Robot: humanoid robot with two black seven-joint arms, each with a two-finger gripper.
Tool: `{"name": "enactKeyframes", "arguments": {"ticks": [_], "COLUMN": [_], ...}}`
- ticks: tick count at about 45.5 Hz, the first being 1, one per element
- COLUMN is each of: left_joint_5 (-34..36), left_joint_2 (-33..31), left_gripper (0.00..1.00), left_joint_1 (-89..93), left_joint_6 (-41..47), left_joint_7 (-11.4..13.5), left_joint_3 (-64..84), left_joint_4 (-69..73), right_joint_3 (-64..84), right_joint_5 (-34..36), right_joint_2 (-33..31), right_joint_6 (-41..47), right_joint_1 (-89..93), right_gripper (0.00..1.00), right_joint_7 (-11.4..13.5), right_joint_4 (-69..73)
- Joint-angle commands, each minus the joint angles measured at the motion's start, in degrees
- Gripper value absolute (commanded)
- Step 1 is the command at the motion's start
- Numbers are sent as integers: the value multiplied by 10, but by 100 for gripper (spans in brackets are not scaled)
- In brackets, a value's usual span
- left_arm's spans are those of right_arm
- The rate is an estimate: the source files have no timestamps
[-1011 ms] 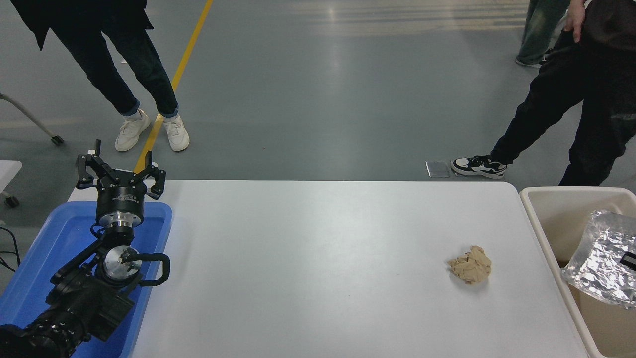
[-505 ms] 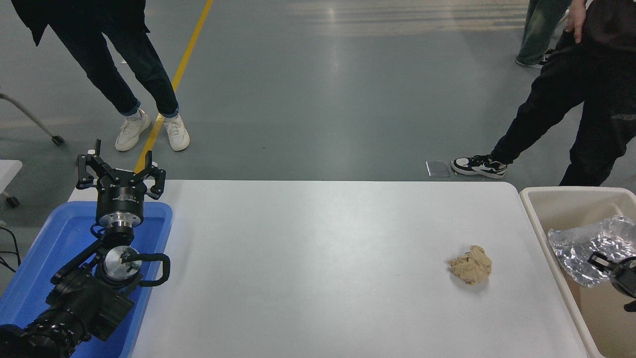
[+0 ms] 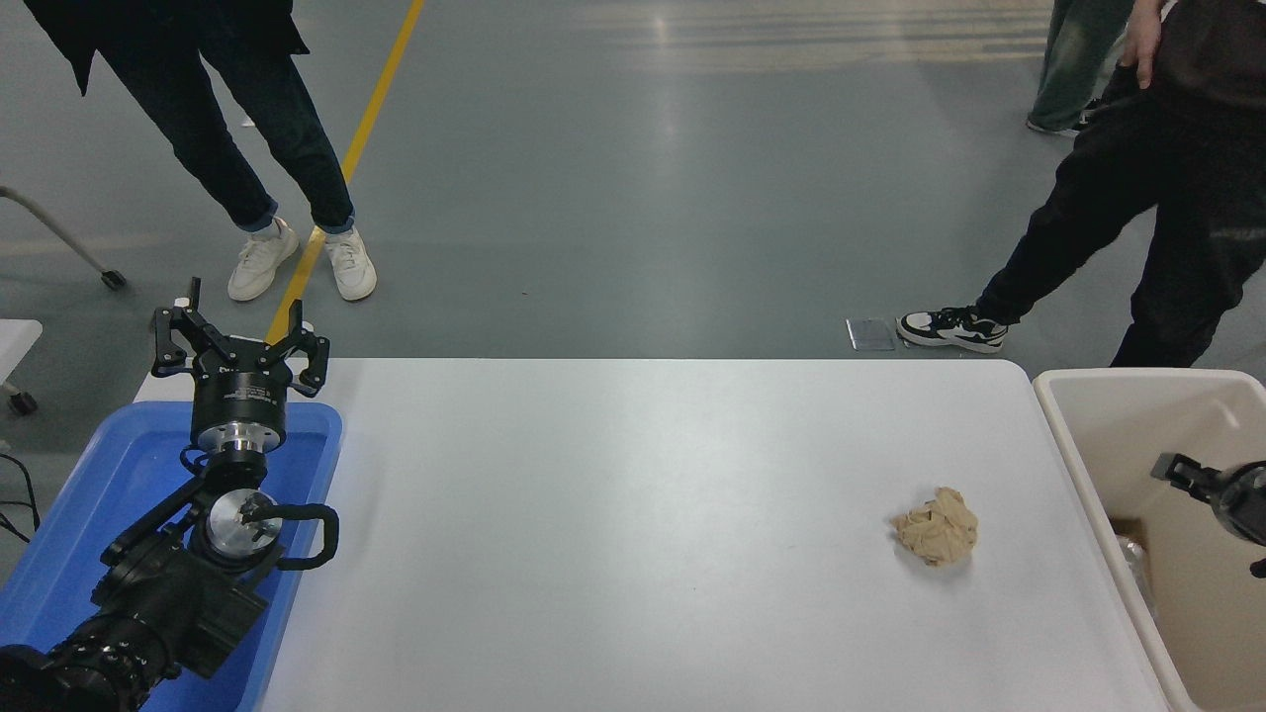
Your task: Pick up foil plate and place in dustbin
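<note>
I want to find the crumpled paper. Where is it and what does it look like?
Look at the white table, then at its right side near the cream dustbin. The paper ball lies there alone: small, tan and wrinkled, the only loose thing on the tabletop.

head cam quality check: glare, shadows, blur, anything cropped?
Head view: sharp overall, with no motion blur. Soft overhead light streaks across the grey floor and puts a mild sheen on the table. The paper ball casts a faint shadow. The right tool, over the dustbin, is cropped by the frame edge.
</note>
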State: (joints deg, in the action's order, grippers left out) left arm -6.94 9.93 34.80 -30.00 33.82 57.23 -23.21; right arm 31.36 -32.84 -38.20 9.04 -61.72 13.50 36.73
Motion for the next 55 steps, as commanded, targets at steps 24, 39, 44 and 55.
{"name": "enactKeyframes", "arguments": {"ticks": [24, 39, 44, 55], "left_joint_5": [0, -1, -1, -1], "left_joint_2": [0, 0, 0, 0], "left_gripper": [99, 99, 99, 99], "left_joint_1": [0, 0, 0, 0], "left_joint_6": [-1, -1, 0, 0], "left_joint_7": [0, 0, 0, 0], "left_joint_3": [0, 0, 0, 0], "left_joint_4": [0, 0, 0, 0], "right_joint_3": [242, 326, 340, 341], "right_joint_5": [226, 303, 328, 383], "right_joint_2": [55, 200, 204, 208], "right_joint_6": [280, 280, 281, 318], "right_joint_1": [-598, -637, -655, -706], "right_gripper": [100, 100, 100, 100], "right_joint_7": [0, -1, -1, -1], "right_joint_4": [486, 483, 487, 520]}}
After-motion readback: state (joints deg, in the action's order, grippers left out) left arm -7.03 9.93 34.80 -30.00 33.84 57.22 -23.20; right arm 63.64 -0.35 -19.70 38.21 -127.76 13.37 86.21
